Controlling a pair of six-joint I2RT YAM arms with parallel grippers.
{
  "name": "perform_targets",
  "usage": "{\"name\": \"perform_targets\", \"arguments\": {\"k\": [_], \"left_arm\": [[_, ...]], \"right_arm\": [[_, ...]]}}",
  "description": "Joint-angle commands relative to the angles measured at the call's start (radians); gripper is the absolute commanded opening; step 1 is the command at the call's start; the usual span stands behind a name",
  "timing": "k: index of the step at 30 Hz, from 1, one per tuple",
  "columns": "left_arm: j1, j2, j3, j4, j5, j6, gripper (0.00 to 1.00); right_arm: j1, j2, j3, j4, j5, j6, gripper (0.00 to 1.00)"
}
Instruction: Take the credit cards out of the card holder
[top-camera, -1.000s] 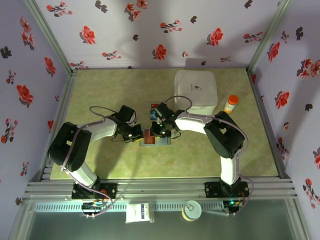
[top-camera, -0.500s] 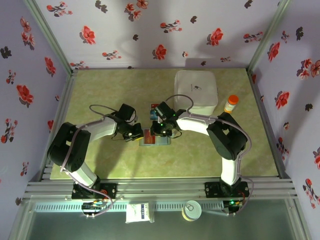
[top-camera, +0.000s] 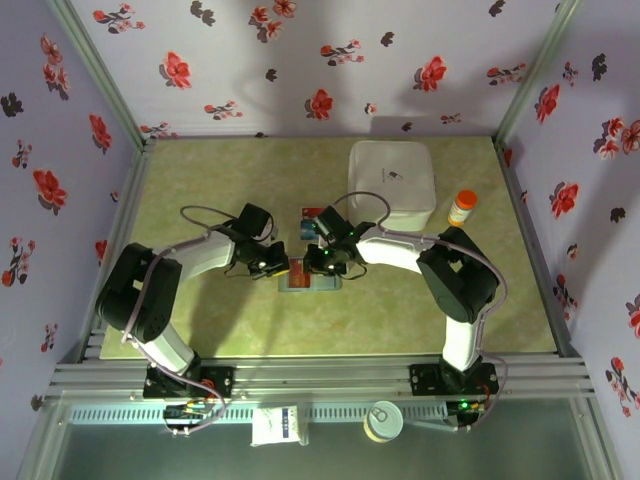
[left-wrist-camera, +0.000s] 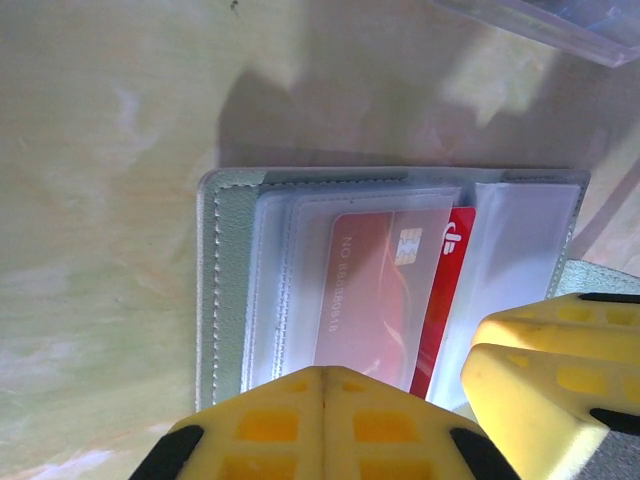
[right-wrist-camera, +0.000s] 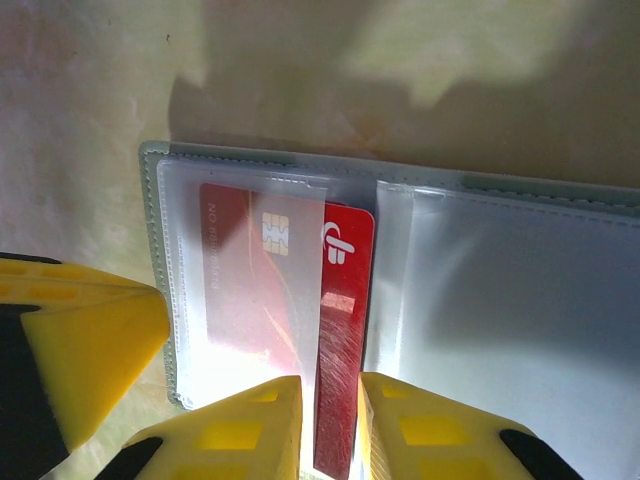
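The card holder lies open on the table, a grey-blue wallet with clear sleeves. A red credit card sticks partway out of the left panel's sleeve. My right gripper comes in from the wallet's near edge, its fingers part open around the card's exposed strip. My left gripper is shut with nothing between its fingers, its tip over the near edge of the left panel. In the top view the left gripper and the right gripper meet over the wallet.
A clear plastic box lies just beyond the wallet. A big white square box stands at the back right, with an orange bottle beside it. Bare table lies to the left and front.
My left gripper has risen a little over the wallet's left panel. My right gripper has barely moved, still over the wallet.
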Motion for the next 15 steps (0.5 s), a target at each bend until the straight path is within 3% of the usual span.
{"name": "perform_targets", "arguments": {"k": [1,15], "left_arm": [[-0.005,0.02,0.003,0.016,0.024,0.012,0.04],[-0.005,0.049,-0.009,0.017,0.015,0.003,0.04]], "right_arm": [[0.002,-0.024,-0.018,0.026,0.009,0.014,0.23],[-0.019,-0.01,-0.057,0.108,-0.031,0.042,0.23]]}}
